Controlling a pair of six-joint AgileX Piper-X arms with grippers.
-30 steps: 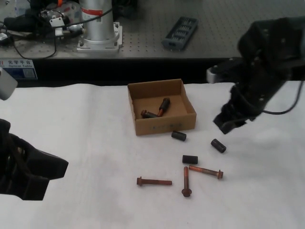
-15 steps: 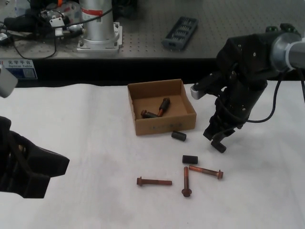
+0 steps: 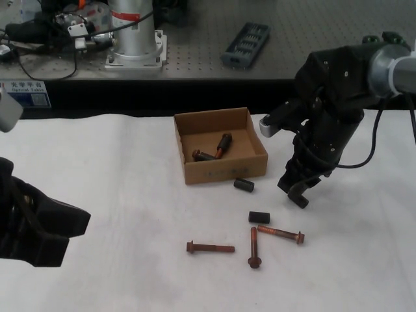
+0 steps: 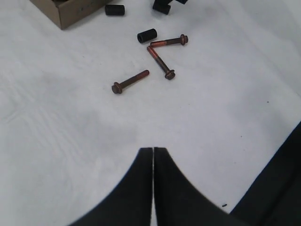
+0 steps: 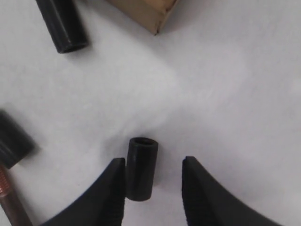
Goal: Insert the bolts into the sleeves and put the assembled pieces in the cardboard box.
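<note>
Three rusty bolts [image 3: 210,247] [image 3: 253,247] [image 3: 281,233] lie on the white cloth, seen too in the left wrist view [image 4: 130,81]. Two black sleeves [image 3: 244,185] [image 3: 259,216] lie loose near them. A third sleeve [image 5: 141,167] lies flat between the open fingers of my right gripper [image 5: 153,162], close against one finger [image 5: 113,188]. In the high view that gripper [image 3: 299,195] is low over the cloth, right of the cardboard box [image 3: 257,170]. The box holds two assembled pieces [image 3: 224,142]. My left gripper [image 4: 153,155] is shut on nothing, above bare cloth at the near left.
A metal post base [image 3: 133,39] and a dark bit rack [image 3: 246,42] stand on the perforated bench behind the cloth. Cables lie at the back left. A cable hangs from the right arm [image 3: 374,140]. Bare cloth spreads left of the box.
The right arm has swung down and leftward, bringing its gripper onto the right-hand sleeve; over the last half second it has barely shifted. The left arm stays put.
</note>
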